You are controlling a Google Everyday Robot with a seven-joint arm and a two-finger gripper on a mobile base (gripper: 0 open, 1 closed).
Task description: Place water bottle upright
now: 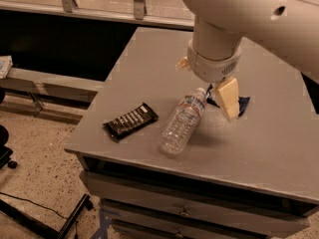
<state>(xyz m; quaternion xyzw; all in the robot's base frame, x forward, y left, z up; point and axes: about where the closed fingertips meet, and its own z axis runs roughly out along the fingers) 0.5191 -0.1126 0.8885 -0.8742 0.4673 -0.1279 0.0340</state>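
The water bottle lies on its side on the grey table. It is clear ribbed plastic, its white cap points up-right and its base points toward the front edge. My gripper hangs from the big white arm right over the cap end. One cream finger stands just right of the cap. The other finger only peeks out to the left of the wrist. The jaws are open and hold nothing.
A black snack bar lies left of the bottle near the table's front-left corner. A dark blue packet lies partly under the right finger. The table has drawers below. The floor drops away on the left.
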